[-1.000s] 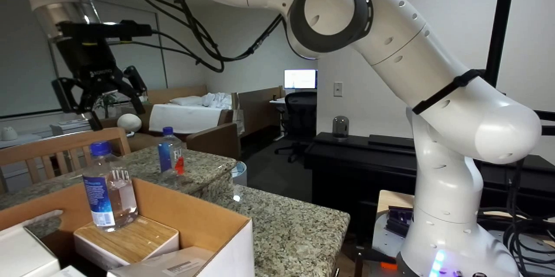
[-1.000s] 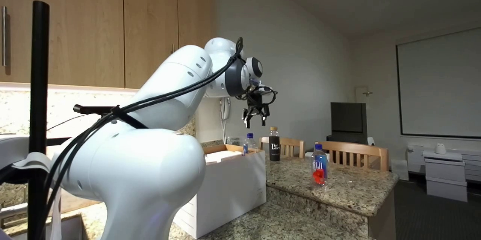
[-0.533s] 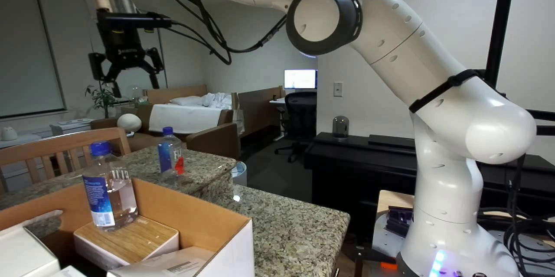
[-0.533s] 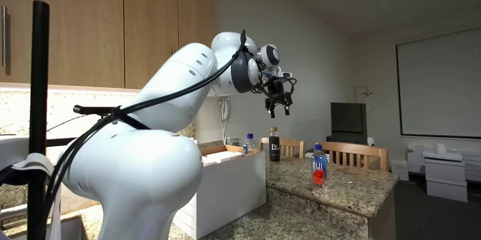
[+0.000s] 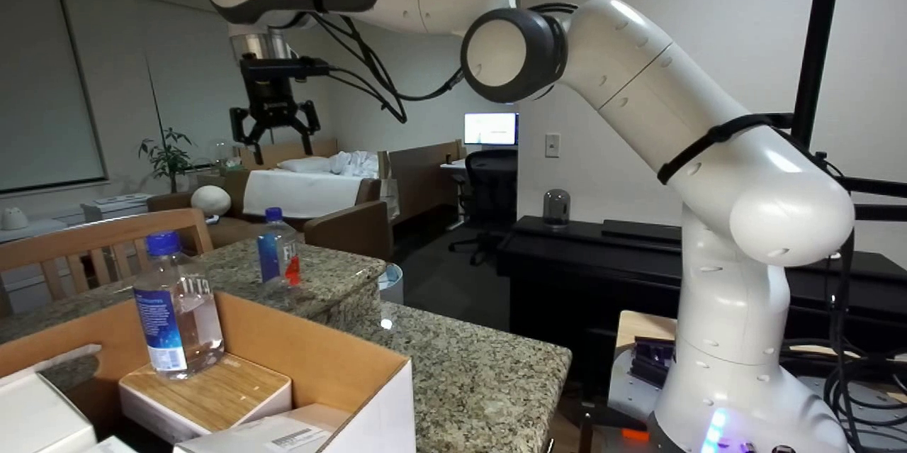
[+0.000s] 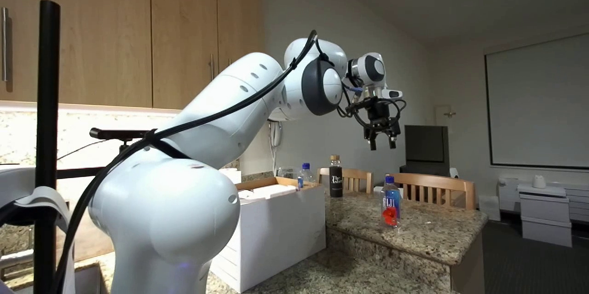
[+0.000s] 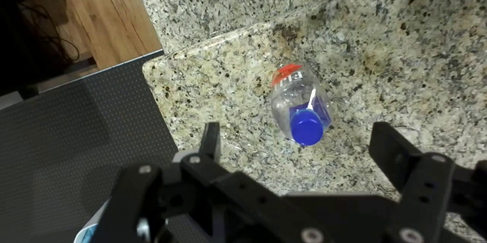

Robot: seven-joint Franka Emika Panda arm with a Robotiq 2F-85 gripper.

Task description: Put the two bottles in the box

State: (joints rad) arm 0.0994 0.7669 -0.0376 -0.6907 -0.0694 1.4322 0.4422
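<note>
One clear bottle with a blue cap [image 5: 177, 318] stands upright inside the cardboard box [image 5: 312, 347], on a wood-topped block; its top shows above the box [image 6: 285, 225] in an exterior view [image 6: 306, 174]. The second bottle [image 5: 269, 254] stands upright on the raised granite counter [image 6: 432, 225], with a red mark on its front [image 6: 390, 199]. My gripper [image 5: 283, 154] is open and empty, high above this second bottle, apart from it; it also shows in an exterior view [image 6: 383, 147]. In the wrist view, the bottle [image 7: 295, 94] lies ahead between the spread fingers [image 7: 212, 140].
A dark bottle with a wooden cap [image 6: 336, 183] stands on the raised counter near the box. White boxes [image 5: 42, 410] and a wood-topped block [image 5: 212, 396] lie inside the box. Wooden chairs [image 6: 432, 183] stand behind the counter, whose edge [image 7: 236, 35] steps down.
My gripper has moved away from above the box, across to above the bottle on the raised counter, staying open. Both bottles and the box have not moved.
</note>
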